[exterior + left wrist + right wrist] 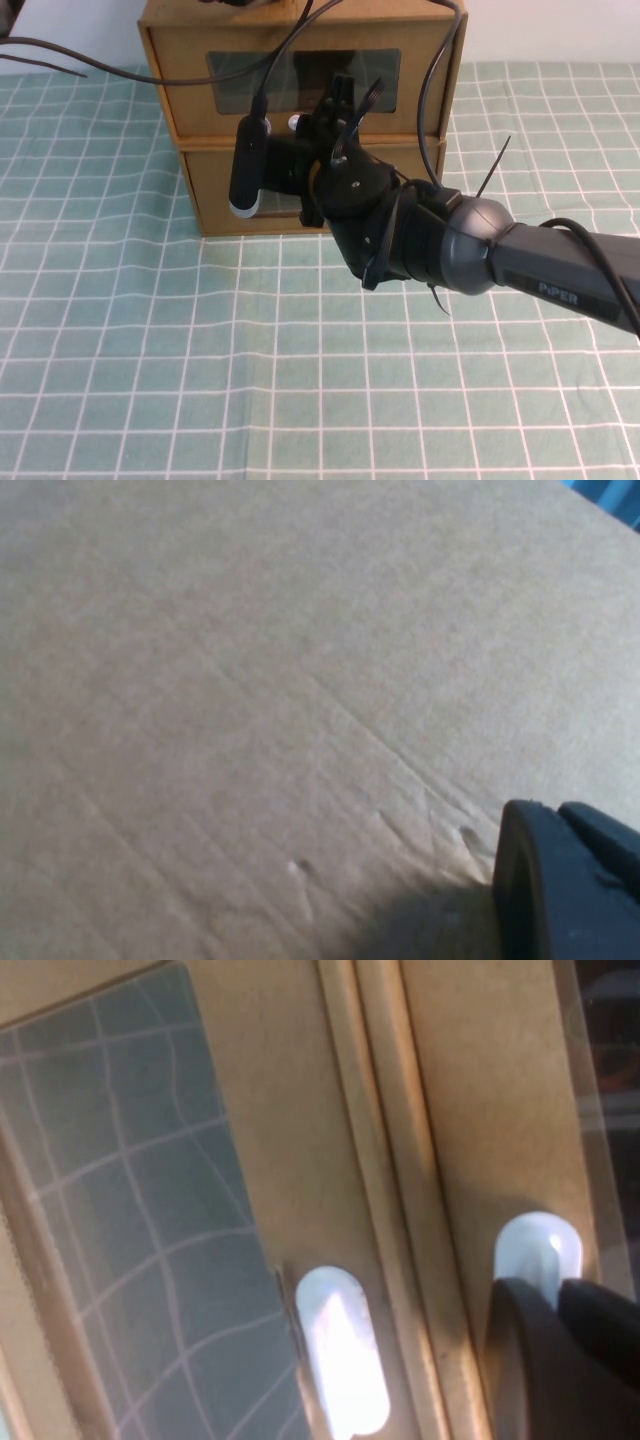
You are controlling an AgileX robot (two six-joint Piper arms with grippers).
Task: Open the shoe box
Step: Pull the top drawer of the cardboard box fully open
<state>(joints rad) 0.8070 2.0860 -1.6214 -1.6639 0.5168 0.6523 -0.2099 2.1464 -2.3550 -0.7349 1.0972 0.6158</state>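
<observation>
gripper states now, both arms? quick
Left gripper: against the shoe box cardboard; open or closed cannot be told.
Right gripper: closed, apparently pinching a white pull tab on the box front.

I found the brown cardboard shoe box (190, 60) matt and faintly creased, its window film (225, 72) glossy, its white oval pull tabs (340, 1360) smooth plastic, and the green checked desk cloth (150, 350) matt.

Two brown cardboard shoe box fronts (300, 1110) meet at a seam. First white oval handle (340, 1360) sits beside clear plastic window (130, 1210). Black right gripper (558, 1298) overlaps second white oval handle (538, 1243).
</observation>
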